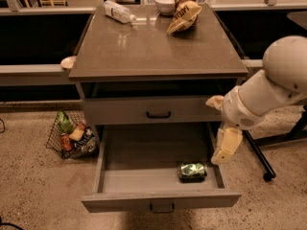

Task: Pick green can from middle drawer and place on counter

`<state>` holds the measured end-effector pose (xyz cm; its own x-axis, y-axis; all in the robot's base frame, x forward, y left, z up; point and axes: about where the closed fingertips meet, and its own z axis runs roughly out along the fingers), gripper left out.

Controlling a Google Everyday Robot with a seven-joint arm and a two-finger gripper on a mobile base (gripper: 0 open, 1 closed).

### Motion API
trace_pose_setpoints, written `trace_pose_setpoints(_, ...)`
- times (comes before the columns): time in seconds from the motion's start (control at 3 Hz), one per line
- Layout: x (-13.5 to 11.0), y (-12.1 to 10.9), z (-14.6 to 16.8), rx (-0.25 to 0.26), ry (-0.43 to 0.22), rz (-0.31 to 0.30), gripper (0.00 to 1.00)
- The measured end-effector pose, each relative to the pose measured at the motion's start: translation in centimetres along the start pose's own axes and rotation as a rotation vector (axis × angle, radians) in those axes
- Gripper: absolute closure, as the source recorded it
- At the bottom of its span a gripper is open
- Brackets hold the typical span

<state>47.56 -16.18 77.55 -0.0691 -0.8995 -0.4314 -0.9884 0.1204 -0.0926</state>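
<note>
The green can (pixel 192 171) lies on its side in the front right corner of the open middle drawer (pixel 160 200), which is pulled far out. My gripper (pixel 222 153) hangs pointing down over the drawer's right edge, a little above and to the right of the can and not touching it. The white arm (pixel 268 87) reaches in from the right. The counter (pixel 153 47) is the grey-brown top of the cabinet, above both drawers.
On the counter's far edge lie a clear plastic bottle (pixel 120 12), a white bowl (pixel 164 4) and a snack bag (pixel 184 14). The upper handled drawer (pixel 158 110) is shut. A wire basket of packets (pixel 72 135) stands on the floor at the left. A black stand leg (pixel 261 158) is on the right.
</note>
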Motion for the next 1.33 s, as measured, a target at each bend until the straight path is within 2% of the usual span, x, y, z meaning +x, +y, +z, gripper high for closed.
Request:
trace_pose_setpoints(0.33, 2.9, 0.2, 5.7, -0.059, 0.009, -0.015, 0.0)
trace_pose_setpoints(0.67, 5.2, 0.6, 10.2, -0.081, 0.012, -0.039, 0.0)
trace_pose_setpoints(1.0, 7.0, 1.0, 15.0, -0.104, -0.004, -0.035, 0.0)
trace_pose_setpoints(1.33, 7.0, 1.0, 15.0, -0.104, -0.004, -0.035, 0.0)
